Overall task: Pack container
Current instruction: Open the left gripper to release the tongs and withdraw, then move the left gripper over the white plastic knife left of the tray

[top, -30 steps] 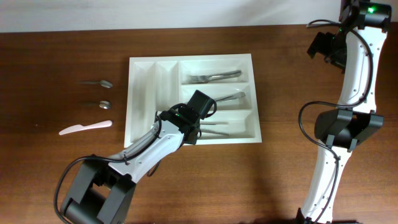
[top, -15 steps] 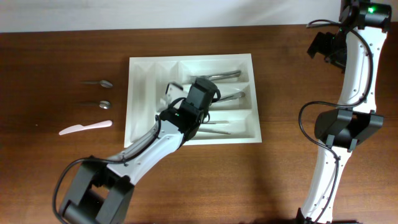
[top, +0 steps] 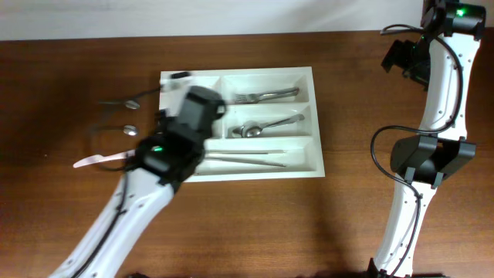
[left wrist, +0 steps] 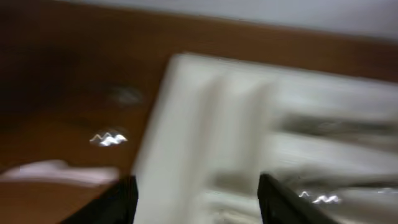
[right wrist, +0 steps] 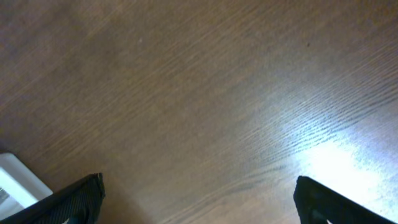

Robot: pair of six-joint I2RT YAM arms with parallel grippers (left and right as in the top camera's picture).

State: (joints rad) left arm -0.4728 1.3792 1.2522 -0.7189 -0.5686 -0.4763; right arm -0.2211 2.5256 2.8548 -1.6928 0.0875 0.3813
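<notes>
The container (top: 305, 168), a white cutlery tray, lies in the middle of the table with a fork (top: 266, 96), a spoon (top: 266, 125) and a knife (top: 247, 158) in its long compartments. My left gripper (top: 189, 96) is motion-blurred over the tray's left side. In the left wrist view the left gripper (left wrist: 199, 205) is open, nothing between its dark fingers (left wrist: 115, 199), with the blurred container (left wrist: 186, 124) below. My right gripper (top: 401, 58) hangs at the far right. The right wrist view shows it (right wrist: 202, 205) open over bare wood.
Left of the tray lie two metal spoons (top: 123, 102) (top: 127, 129) and a white plastic knife (top: 104, 159). The knife (left wrist: 56, 171) and a spoon glint (left wrist: 109, 138) show blurred in the left wrist view. A tray corner (right wrist: 15, 180) shows in the right wrist view.
My left arm has swung left, from the tray's lower long compartments to its left side, and its jaws have widened. The right arm has not moved.
</notes>
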